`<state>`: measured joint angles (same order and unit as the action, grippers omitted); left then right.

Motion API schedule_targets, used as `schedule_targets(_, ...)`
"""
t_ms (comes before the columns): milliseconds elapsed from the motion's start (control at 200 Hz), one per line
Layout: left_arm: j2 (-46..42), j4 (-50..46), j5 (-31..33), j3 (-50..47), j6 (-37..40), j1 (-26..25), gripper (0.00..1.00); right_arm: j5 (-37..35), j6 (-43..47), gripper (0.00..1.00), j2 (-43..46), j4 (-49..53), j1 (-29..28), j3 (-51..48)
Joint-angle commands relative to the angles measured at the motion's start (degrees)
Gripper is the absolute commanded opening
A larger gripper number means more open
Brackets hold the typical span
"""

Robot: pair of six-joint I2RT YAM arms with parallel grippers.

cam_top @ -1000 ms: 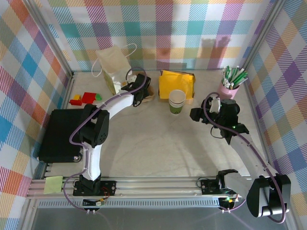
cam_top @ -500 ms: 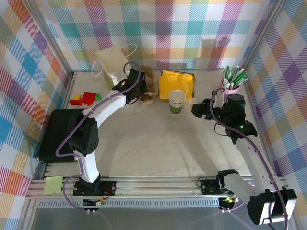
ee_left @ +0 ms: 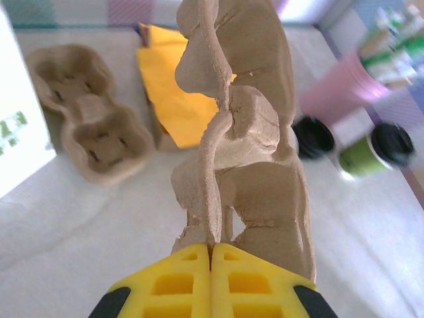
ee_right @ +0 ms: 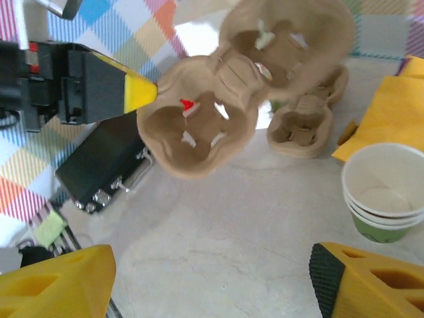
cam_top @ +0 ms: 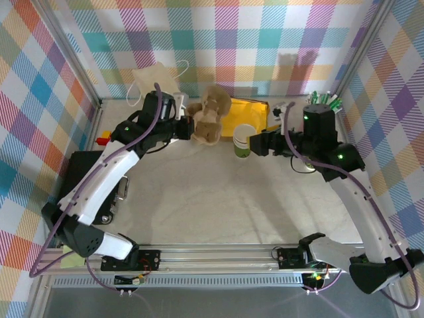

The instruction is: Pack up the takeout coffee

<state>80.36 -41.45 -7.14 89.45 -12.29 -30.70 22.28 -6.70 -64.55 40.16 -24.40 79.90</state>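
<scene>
The takeout coffee (ee_left: 391, 143), green-banded with a black lid, stands far right in the left wrist view, in front of the pink cup (ee_left: 338, 86). A second round black shape (ee_left: 313, 137) sits beside it. My left gripper (ee_left: 212, 255) is shut on the edge of a brown pulp cup carrier (ee_left: 245, 132), held in the air above the table (cam_top: 211, 116). My right gripper (ee_right: 212, 291) is open with bare table between its fingers. In the top view it (cam_top: 260, 142) hovers just right of the stack of lidless cups (cam_top: 244, 140).
More pulp carriers (ee_left: 86, 112) lie on the table by the white paper bag (cam_top: 156, 76). Yellow napkins (cam_top: 245, 109) sit behind the cup stack (ee_right: 384, 192). A black case (cam_top: 83, 175) lies at the left edge. The pink cup of sticks (cam_top: 324, 99) stands back right.
The left arm has lifted the carrier off the table and swung it up. The right arm has moved left toward the cup stack, its jaws narrowing slightly.
</scene>
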Motion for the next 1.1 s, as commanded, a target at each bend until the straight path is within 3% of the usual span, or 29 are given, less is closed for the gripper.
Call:
schedule_targets(0, -3.25, -10.69, -8.68, 0.29, 5.26, -1.17, 0.00, -9.53, 6.27, 0.78, -4.38, 8.97, -6.71, 5.93)
schedule_targets(210, -8.56, -13.63, -16.23, -2.64, 5.95, -1.47, 0.00, -21.72, 9.89, 0.77, -13.02, 14.65, -17.35, 13.91)
schedule_targets(490, -10.73, -14.28, -18.37, -4.35, 7.37, -1.47, 0.00, -28.48, 11.80, 0.77, -21.66, 18.19, -22.34, 19.71)
schedule_targets(1095, -11.13, -12.67, -18.09, -4.84, 6.76, -1.47, 0.00, -20.80, 10.40, 0.73, -23.51, 13.84, -23.50, 16.40)
